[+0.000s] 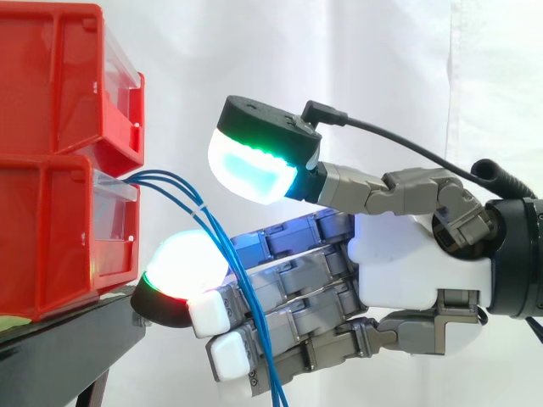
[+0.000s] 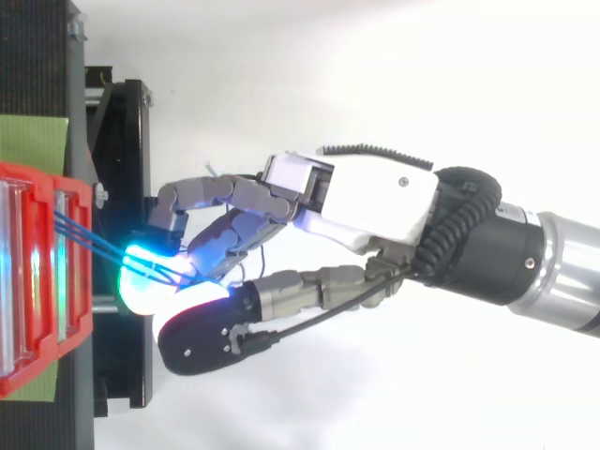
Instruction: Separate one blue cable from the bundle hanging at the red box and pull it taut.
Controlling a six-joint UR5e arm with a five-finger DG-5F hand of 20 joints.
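Hanging nearest in the side view: the bundle of blue cables (image 1: 229,259), out of the clear front of the lower red bin (image 1: 51,237) at the left, then down and to the right, crossing in front of the fingers (image 1: 288,288). Strands running close together, slack in a curve. Just behind them, the hand (image 1: 416,263), in from the right, palm white, fingers stretched leftward toward the bin, side by side, only lightly bent. Thumb pad (image 1: 254,165), green and cyan, held high and well apart from the white-and-red fingertip (image 1: 182,267) below: a wide gap, nothing pinched. From above, the bundle of blue cables (image 2: 103,244) slanting from the bin into the glow between thumb and fingers. Under the bins, the black stand (image 1: 68,339); upper red bin (image 1: 51,76) stacked on the lower. Farthest, the white curtain (image 1: 382,59).
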